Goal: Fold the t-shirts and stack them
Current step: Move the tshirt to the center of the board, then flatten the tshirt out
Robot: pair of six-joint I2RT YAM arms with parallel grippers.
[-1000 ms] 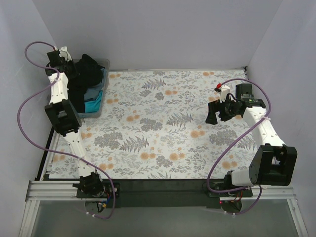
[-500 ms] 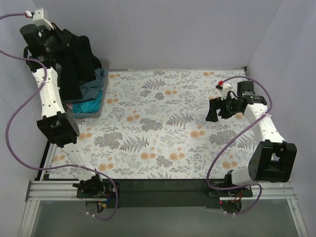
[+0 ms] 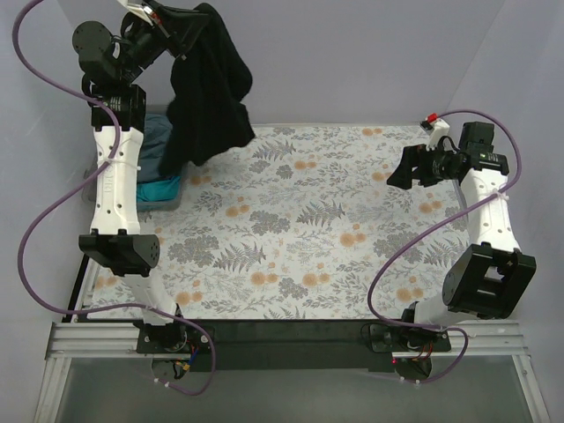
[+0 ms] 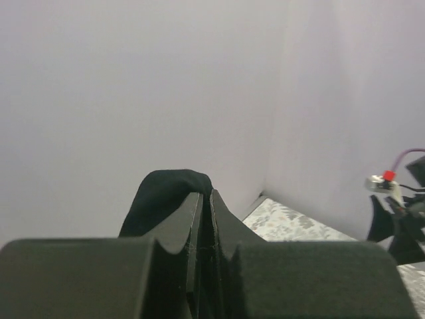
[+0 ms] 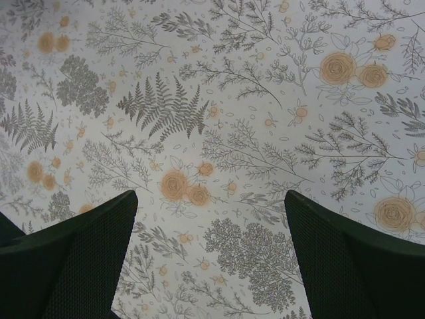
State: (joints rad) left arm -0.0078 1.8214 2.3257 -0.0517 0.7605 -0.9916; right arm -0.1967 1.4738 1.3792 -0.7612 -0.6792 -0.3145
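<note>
My left gripper [image 3: 179, 19] is raised high at the back left and is shut on the black t-shirt [image 3: 210, 92], which hangs down from it over the table's back left. In the left wrist view the fingers [image 4: 199, 212] are pressed together with black cloth [image 4: 166, 189] bunched over them. A slate-blue t-shirt [image 3: 159, 139] and a teal one [image 3: 163, 187] lie in the clear bin [image 3: 167, 201] at the left edge. My right gripper [image 3: 398, 172] is open and empty above the right side of the table; its view shows only the floral covering [image 5: 219, 133] between its fingers.
The floral table covering [image 3: 291, 229] spreads over the whole table. Lilac walls close the back and both sides. The left arm's purple cable [image 3: 40, 220] loops at the left; the right arm's cable [image 3: 397, 264] loops over the table's right front.
My left gripper has lifted the black t-shirt out of the bin, up and to the right, so it now hangs free. My right gripper has moved back and a little to the right.
</note>
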